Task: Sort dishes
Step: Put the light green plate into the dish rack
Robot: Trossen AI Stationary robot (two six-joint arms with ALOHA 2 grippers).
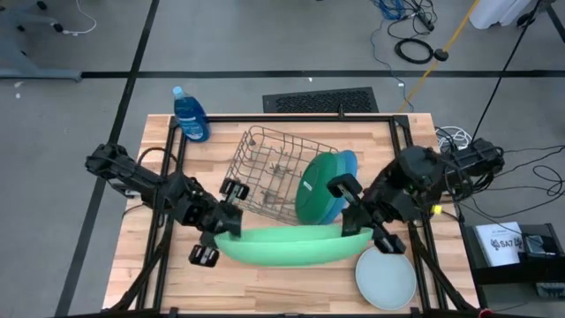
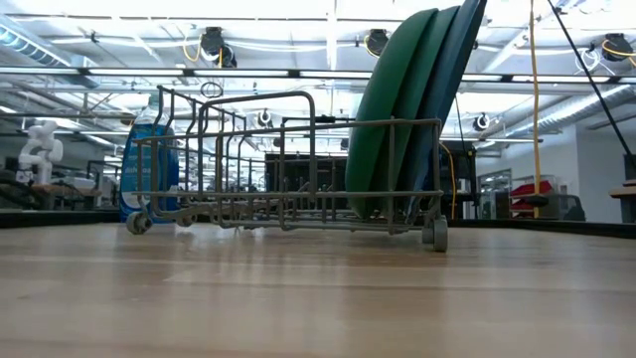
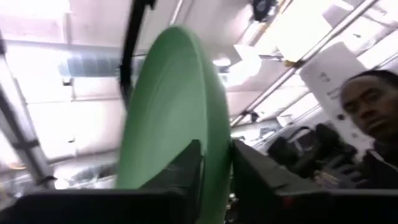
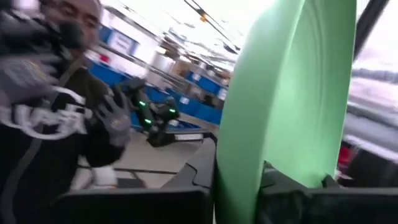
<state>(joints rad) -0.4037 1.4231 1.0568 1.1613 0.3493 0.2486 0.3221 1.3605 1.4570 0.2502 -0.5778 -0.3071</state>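
Wood slat table (image 1: 265, 283), light butcher-block top on a black frame, grey floor around it with cables at the far right. The low view looks level across bare wood to an open workshop with ceiling lights.

Grey wire rack (image 1: 265, 172) sits mid-table, tilted as seen from above. Two dark green plates (image 1: 313, 187) and a blue plate (image 1: 346, 168) stand on edge at its right end, packed together; the rest of the rack is empty. Blue bottle (image 1: 189, 115) stands at the far left corner, clear of the rack. Pale mint plate (image 1: 386, 277) lies flat near the front right edge.

Light green plate (image 1: 287, 246) is up off the table, held on edge between both arms, just in front of the rack. Left gripper (image 1: 212, 237) is letting go of the plate's left rim; the left wrist view shows the rim between the fingers (image 3: 186, 174). Right gripper (image 1: 357, 221) is clamped on the right rim, rim between its fingers (image 4: 280, 186).

Open wood: front left and centre. A person (image 4: 56, 112) stands near the table.
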